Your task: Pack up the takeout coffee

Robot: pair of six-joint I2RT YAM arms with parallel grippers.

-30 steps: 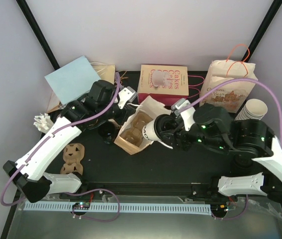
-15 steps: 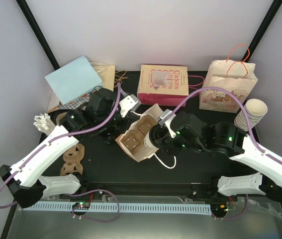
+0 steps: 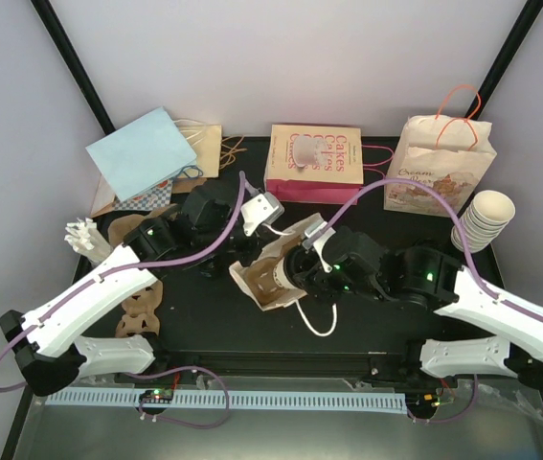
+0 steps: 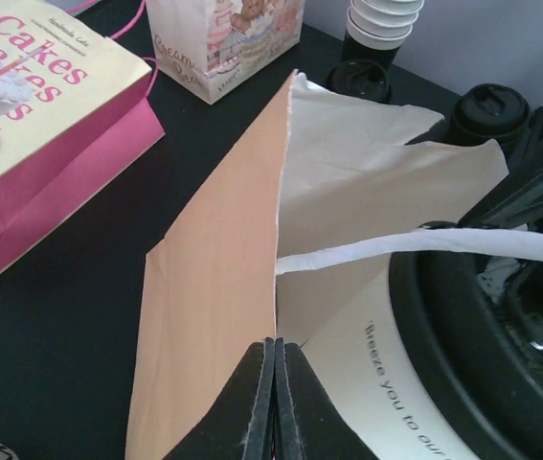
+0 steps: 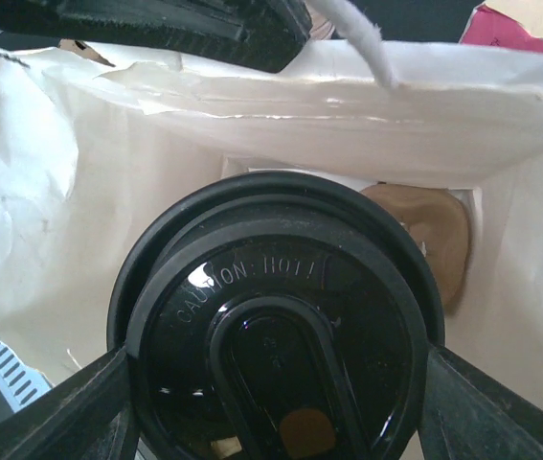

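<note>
The cup (image 5: 271, 287), held in the wide-spread right claw (image 5: 281, 412), has been carried into the bag (image 4: 214, 278) ahead, pinched by the left claw (image 4: 273, 383); lowering it further is judged due.

I have the open bag (image 3: 295, 225) at the middle of the tabletop (image 3: 204, 316). The takeout coffee (image 5: 276, 355) sits in its mouth, with a cup carrier (image 5: 419, 240) deeper inside, behind it. Along the far edge I see the Cakes bag (image 3: 314, 161) at centre, a second bag (image 3: 441, 172) to its right, and a flat bag (image 3: 142, 153) at the far left corner. A cup stack (image 3: 482, 220) stands by the right edge, and spare carriers (image 3: 140, 307) lie near the left edge.
</note>
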